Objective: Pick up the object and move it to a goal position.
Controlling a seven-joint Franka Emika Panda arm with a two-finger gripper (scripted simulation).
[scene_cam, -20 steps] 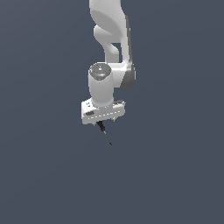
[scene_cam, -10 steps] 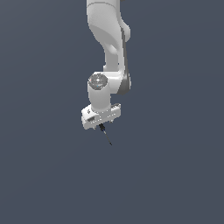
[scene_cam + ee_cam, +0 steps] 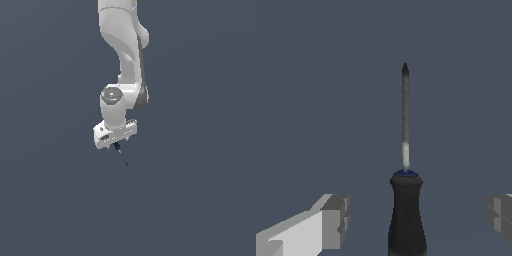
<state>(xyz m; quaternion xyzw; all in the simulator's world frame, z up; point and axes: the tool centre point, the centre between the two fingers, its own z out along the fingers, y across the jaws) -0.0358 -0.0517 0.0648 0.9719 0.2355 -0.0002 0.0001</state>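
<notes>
The object (image 3: 121,156) is a thin dark sliver lying just under the white hand in the exterior view. In the wrist view it shows as a black handle (image 3: 406,215) with a thin grey shaft (image 3: 405,117) tapering to a dark point. My gripper (image 3: 116,143) hangs directly over its handle end. In the wrist view my gripper (image 3: 417,217) is open, and the fingers (image 3: 332,221) stand wide apart on either side of the handle without touching it. The goal position is not marked in either view.
The white arm (image 3: 125,55) reaches down from the top of the exterior view. All around is a plain dark grey-blue surface (image 3: 200,200) with no other objects or edges in view.
The hand has come down slightly towards the object and the arm's upper links have shifted. The object has not moved.
</notes>
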